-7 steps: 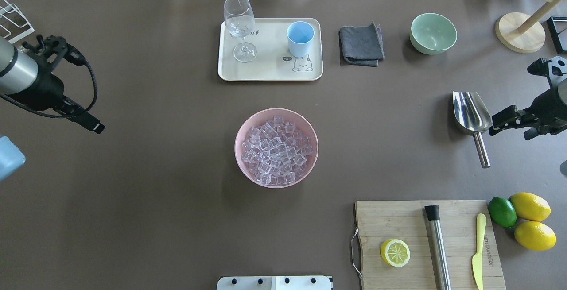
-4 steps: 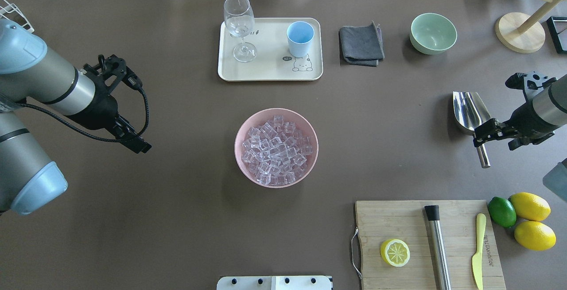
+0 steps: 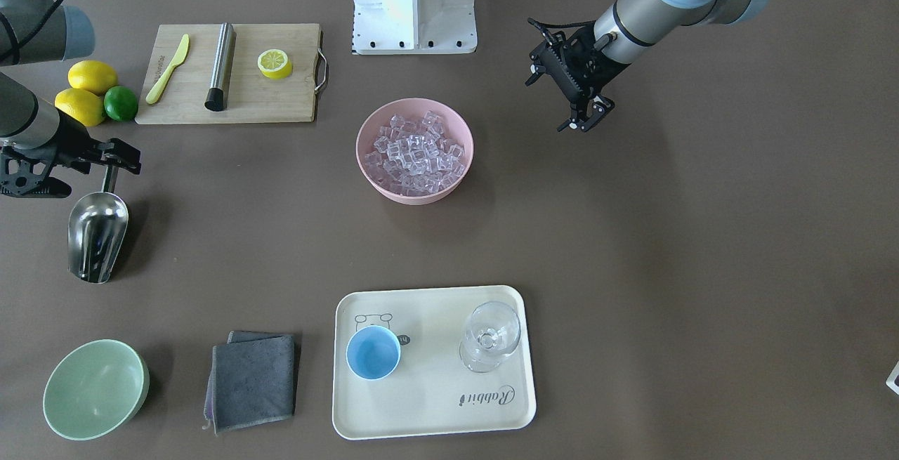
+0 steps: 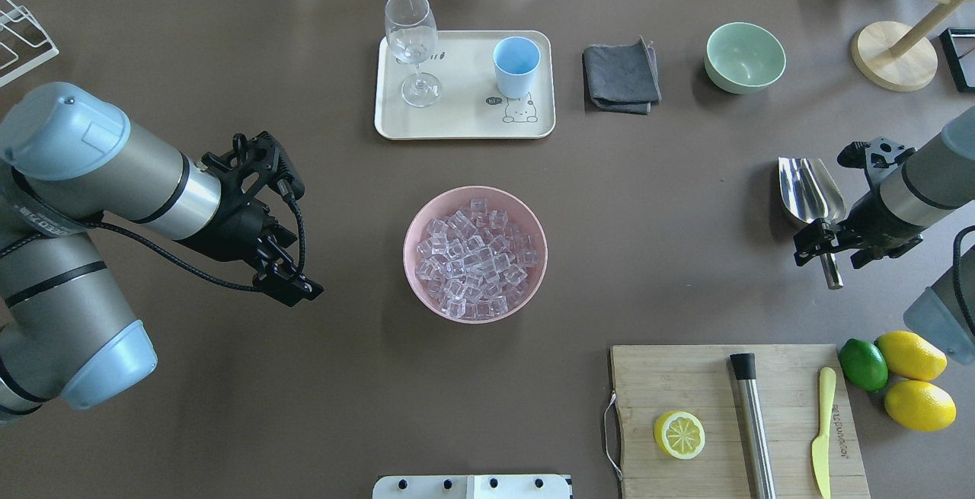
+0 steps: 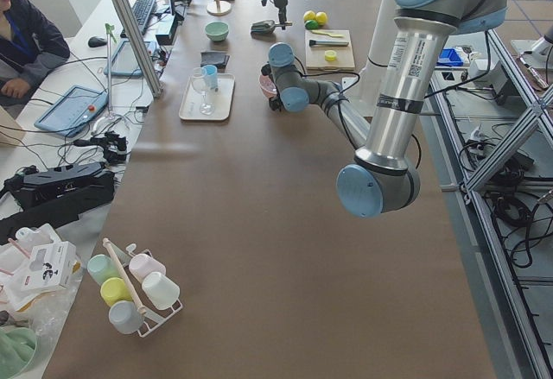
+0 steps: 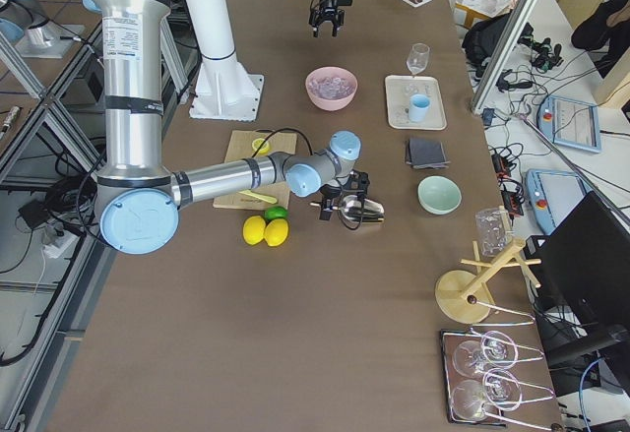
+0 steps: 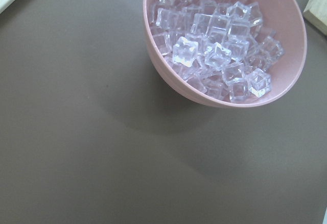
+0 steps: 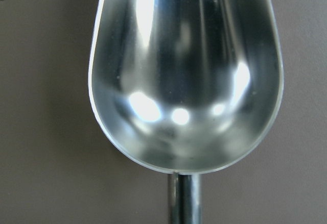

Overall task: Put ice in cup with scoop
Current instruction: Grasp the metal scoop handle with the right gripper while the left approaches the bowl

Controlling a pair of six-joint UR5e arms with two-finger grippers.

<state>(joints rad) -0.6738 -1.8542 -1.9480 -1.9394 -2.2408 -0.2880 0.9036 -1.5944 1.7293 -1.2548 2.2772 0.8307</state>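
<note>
The steel scoop [image 4: 811, 190] lies on the table at the right, its handle pointing toward the robot. My right gripper [image 4: 826, 249] is open, with its fingers on either side of the handle. The right wrist view is filled by the scoop's empty bowl [image 8: 184, 81]. The ice [image 4: 474, 255] fills a pink bowl [image 4: 411, 232] at the table's middle. My left gripper [image 4: 297, 286] hangs open and empty to the left of that bowl. The left wrist view shows the ice [image 7: 214, 45] from above, at a slant. The light-blue cup [image 4: 516, 65] stands empty on a cream tray [image 4: 457, 122].
A stemmed glass [image 4: 411, 27] shares the tray. A grey cloth [image 4: 621, 76], a green bowl [image 4: 745, 57] and a wooden stand [image 4: 895, 53] sit along the far side. A cutting board [image 4: 685, 377] with a steel cylinder [image 4: 752, 423], knife and lemon half lies near right, beside whole lemons [image 4: 910, 354].
My left arm has swung right, toward the pink bowl. My right gripper has moved left and toward the robot, from beside the scoop's bowl to over its handle.
</note>
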